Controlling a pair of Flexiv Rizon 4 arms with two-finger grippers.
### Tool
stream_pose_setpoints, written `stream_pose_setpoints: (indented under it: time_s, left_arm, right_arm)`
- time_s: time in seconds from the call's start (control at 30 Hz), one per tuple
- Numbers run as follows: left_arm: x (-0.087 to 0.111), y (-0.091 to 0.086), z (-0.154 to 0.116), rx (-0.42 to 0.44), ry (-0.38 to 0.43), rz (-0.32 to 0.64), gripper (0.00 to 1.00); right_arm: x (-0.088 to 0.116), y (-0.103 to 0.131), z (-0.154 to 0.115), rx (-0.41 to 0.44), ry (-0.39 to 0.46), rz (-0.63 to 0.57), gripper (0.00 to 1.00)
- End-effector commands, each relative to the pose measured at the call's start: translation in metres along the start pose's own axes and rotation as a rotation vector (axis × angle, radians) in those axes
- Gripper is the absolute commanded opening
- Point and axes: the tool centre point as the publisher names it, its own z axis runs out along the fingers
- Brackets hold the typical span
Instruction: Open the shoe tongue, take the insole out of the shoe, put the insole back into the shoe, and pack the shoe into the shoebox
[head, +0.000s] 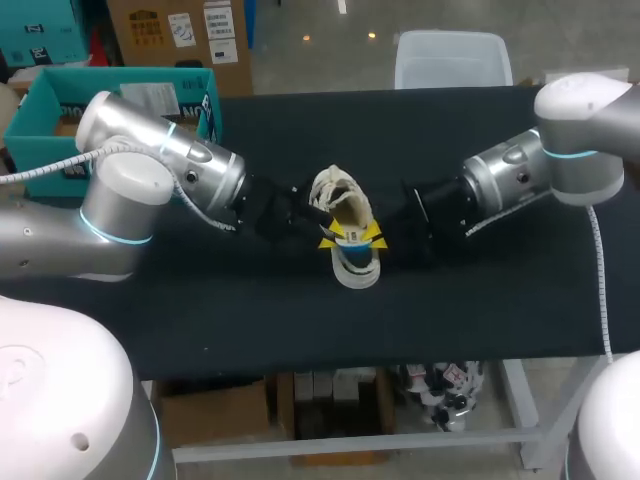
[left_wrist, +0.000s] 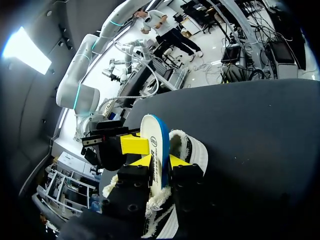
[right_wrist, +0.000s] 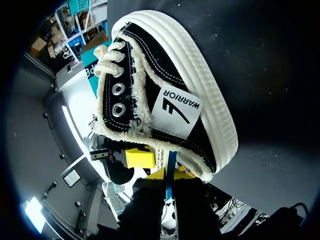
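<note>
A black canvas shoe (head: 335, 190) with a white sole lies mid-table, also seen side-on in the right wrist view (right_wrist: 165, 100). Its white insole (left_wrist: 152, 137) with a blue edge stands upright out of the shoe (left_wrist: 192, 150). My right gripper (right_wrist: 169, 174) is shut on the insole's edge (right_wrist: 171, 161) and sits at the shoe's right side (head: 372, 238). My left gripper (left_wrist: 161, 161) comes in from the left (head: 330, 238), its jaws slightly parted around the same insole. Each wrist view shows a yellow fingertip of the other arm (left_wrist: 134, 144) (right_wrist: 140, 157). The teal shoebox (head: 30, 105) stands at the back left.
The black table top (head: 480, 300) spreads out on both sides of the shoe, and its front edge runs just below the two arms. The shoebox sits behind my left arm's elbow.
</note>
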Motion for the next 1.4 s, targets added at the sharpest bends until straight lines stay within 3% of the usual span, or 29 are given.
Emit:
stream_pose_setpoints:
  time_s: [0.03, 0.33, 0.53, 0.57, 0.67, 0.7, 0.83, 0.87, 1.1, 1.13, 1.17, 1.33, 1.37, 1.4]
  left_arm:
    - [0.000, 0.006, 0.008, -0.001, 0.009, -0.005, 0.00]
    - [0.000, 0.029, 0.018, -0.028, 0.031, -0.051, 0.00]
    - [0.000, 0.029, 0.015, -0.032, 0.026, -0.059, 0.00]
    - [0.001, 0.029, 0.014, -0.032, 0.023, -0.060, 0.00]
    - [0.001, 0.027, 0.012, -0.034, 0.018, -0.058, 0.00]
    - [0.001, 0.026, 0.012, -0.035, 0.017, -0.058, 0.00]
    - [0.000, 0.024, 0.011, -0.037, 0.014, -0.057, 0.00]
    - [0.001, 0.023, 0.012, -0.038, 0.014, -0.057, 0.00]
    - [0.000, 0.019, 0.013, -0.041, 0.014, -0.054, 0.00]
    - [0.000, 0.018, 0.013, -0.041, 0.013, -0.054, 0.00]
    - [0.000, 0.018, 0.013, -0.041, 0.013, -0.053, 0.00]
    - [0.000, 0.015, 0.010, -0.044, 0.011, -0.055, 0.00]
    - [0.000, 0.013, 0.007, -0.045, 0.010, -0.055, 0.45]
    - [0.001, 0.011, 0.005, -0.045, 0.008, -0.055, 0.61]
  right_arm:
    - [0.001, 0.008, 0.001, 0.011, -0.007, 0.005, 0.00]
    - [0.002, 0.032, 0.006, 0.032, -0.014, 0.025, 0.00]
    - [0.004, 0.034, 0.006, 0.037, -0.014, 0.028, 0.00]
    - [0.005, 0.030, 0.005, 0.031, -0.011, 0.025, 0.18]
    - [0.007, 0.019, 0.002, 0.018, -0.008, 0.013, 0.50]
    - [0.007, 0.014, 0.001, 0.012, -0.006, 0.007, 0.55]
    - [0.005, 0.001, 0.000, -0.005, -0.008, -0.001, 0.40]
    - [0.005, -0.004, -0.001, -0.007, -0.009, -0.002, 0.27]
    - [0.000, -0.013, 0.002, -0.014, -0.013, 0.002, 0.17]
    - [-0.001, -0.013, 0.004, -0.012, -0.014, 0.005, 0.05]
    - [-0.002, -0.012, 0.005, -0.009, -0.018, 0.008, 0.00]
    - [-0.005, -0.007, 0.008, 0.003, -0.030, 0.016, 0.00]
    - [-0.006, -0.005, 0.009, 0.002, -0.038, 0.021, 0.00]
    - [-0.006, -0.004, 0.009, 0.000, -0.043, 0.023, 0.00]
